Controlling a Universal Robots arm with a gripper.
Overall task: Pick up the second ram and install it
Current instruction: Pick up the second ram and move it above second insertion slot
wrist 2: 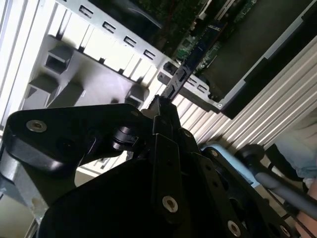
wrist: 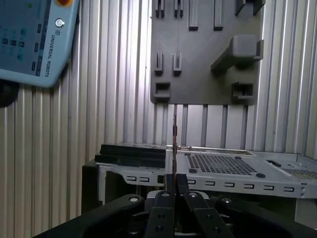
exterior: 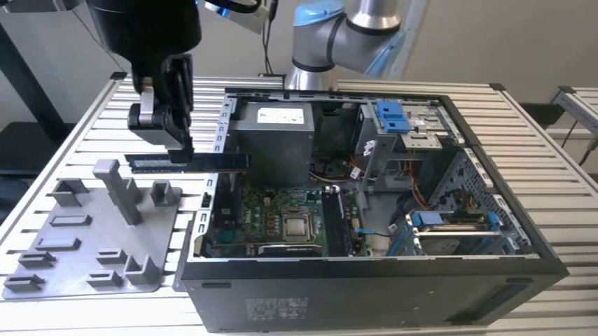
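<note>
A wide silver table of ribbed metal strips holds everything here. On it lies a big black metal computer box with its side off, so the green board inside can be seen. Just beside the box, toward the exterior view's left, sits a flat grey plastic tray with little pockets and a tall grey post. Above the tray's edge hangs the black metal gripper. Its two fingers are pressed tight on the second ram, a thin, long, dark stick. The stick lies level in the air, reaching from above the tray's edge over the box's wall, and it touches neither. In the first wrist view the second ram is seen from its thin edge, standing straight out from the fingers. A few things could go wrong, I think. The fingers seem to hold the stick a bit off its middle, so the longer end could tip down or slide in the grip. The box's metal wall is near, so a low path could bang the stick against it and knock it crooked. The long dark slots on the green board look very thin. A tilted stick would likely not fit, and a hard push could then bend or crack it.
</note>
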